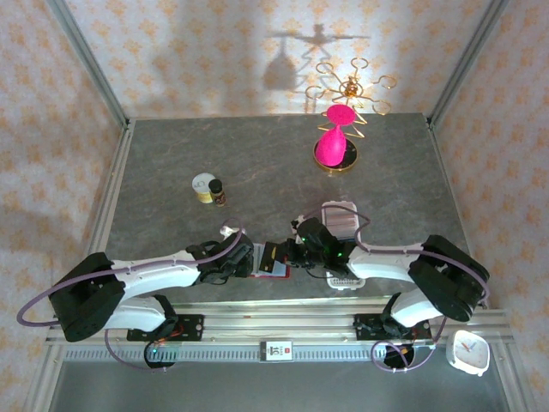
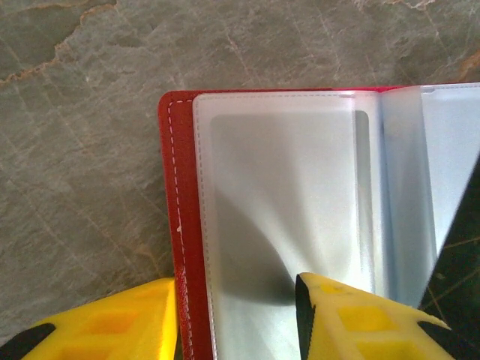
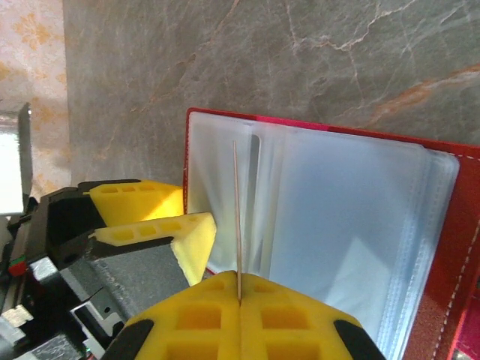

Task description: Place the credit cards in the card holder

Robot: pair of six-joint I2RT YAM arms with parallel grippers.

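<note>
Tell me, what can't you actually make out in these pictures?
- Credit card in the right gripper: seen edge-on in the right wrist view, so its face is unreadable there.
- Card holder: its frosted sleeves blur whether cards sit inside, left wrist view.
- Left gripper: its jaws straddle the holder's red edge; pinching or not is unclear.
- Clock: too small to read, top view.

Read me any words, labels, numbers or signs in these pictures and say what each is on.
No text is readable.
sticker on the rail: red print, too small to read.
clock: dial marks too blurred to read.
jar: any label too small to read.
card holder: clear sleeves and red cover, no print.
credit card: edge-on in the right wrist view, nothing readable.
</note>
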